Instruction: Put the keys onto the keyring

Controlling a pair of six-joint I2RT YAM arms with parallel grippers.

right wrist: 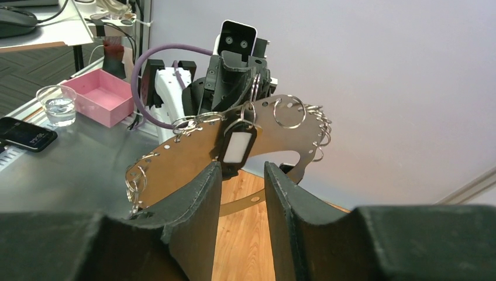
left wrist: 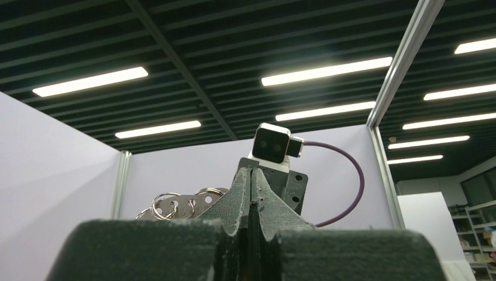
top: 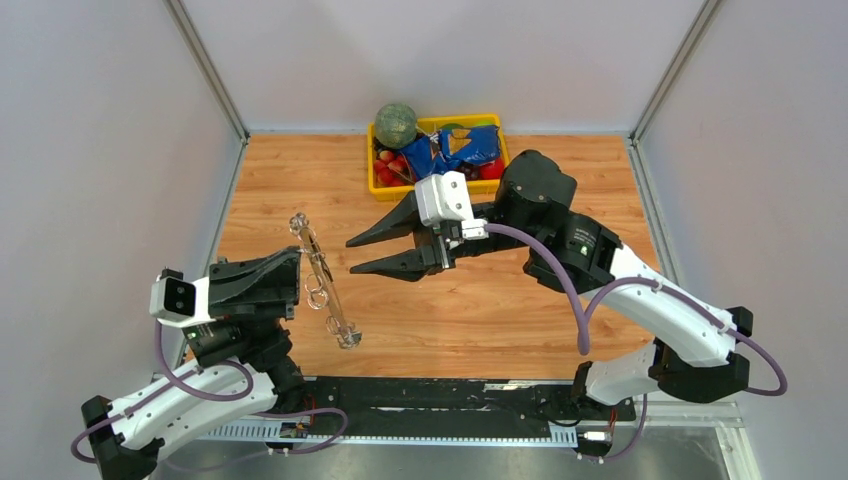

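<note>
- Clamping the keyring with the left gripper, fingers pressed together on one edge. Held up clear of the table and turned on edge, likely to present the fringe of small rings to the other arm.
- Facing it head-on with the right gripper, fingers spread and pinching nothing, tips just short of the metal. Probably lined up to work on whatever hangs there.
- Shown only by the right wrist view: a black key with a pale label on its head, dangling against the plate from a small ring and dipping between the spread fingers. Cannot tell whether fully threaded or merely hooked.
- None of that from above: only a thin bright strip with a few loops, no key to be made out.
- From the left wrist, just closed fingers, a slice of ringed plate to their left, and the opposite wrist camera straight ahead, bearing out the head-on alignment.
- No other keys made out anywhere. Too much of a jumble in the yellow tray at the far edge to tell.
</note>
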